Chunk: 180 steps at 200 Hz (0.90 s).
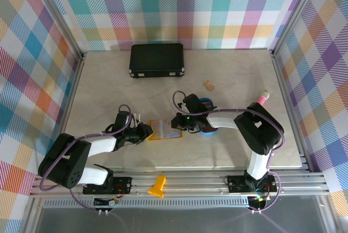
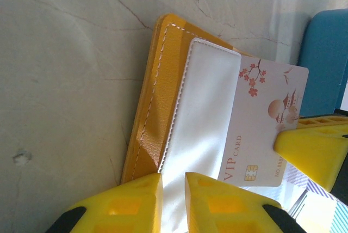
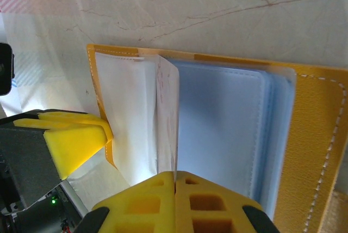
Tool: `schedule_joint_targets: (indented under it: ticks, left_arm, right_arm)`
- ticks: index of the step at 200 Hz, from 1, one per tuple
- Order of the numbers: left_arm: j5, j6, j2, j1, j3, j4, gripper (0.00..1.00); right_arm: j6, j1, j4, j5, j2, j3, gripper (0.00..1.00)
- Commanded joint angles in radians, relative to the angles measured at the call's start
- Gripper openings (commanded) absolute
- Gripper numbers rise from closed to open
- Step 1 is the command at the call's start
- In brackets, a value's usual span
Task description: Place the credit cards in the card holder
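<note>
Pinching thin glossy card, rt claw; stitched yellow wallet.

The pale credit card reads "VIP CARD" and, partly hidden, "NO. 88".

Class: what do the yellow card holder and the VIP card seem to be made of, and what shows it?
Card holder: probably leather or faux leather, matte grain with stitched edges. VIP card: likely smooth plastic, thin and stiff, printed blossoms and a chip.
</note>
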Motion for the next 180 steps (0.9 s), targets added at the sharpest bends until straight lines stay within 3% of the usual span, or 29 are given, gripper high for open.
schedule_joint_targets:
  ticks: [1, 180]
  left_arm:
    - [-0.027, -0.003, 0.032, -0.010, -0.015, -0.038, 0.19]
    - [-0.046, -0.003, 0.026, -0.010, -0.008, -0.069, 0.19]
  right_arm:
    - [0.009, 0.008, 0.000, -0.031, 0.035, 0.009, 0.00]
    - [0.035, 0.006, 0.008, -0.025, -0.029, -0.014, 0.00]
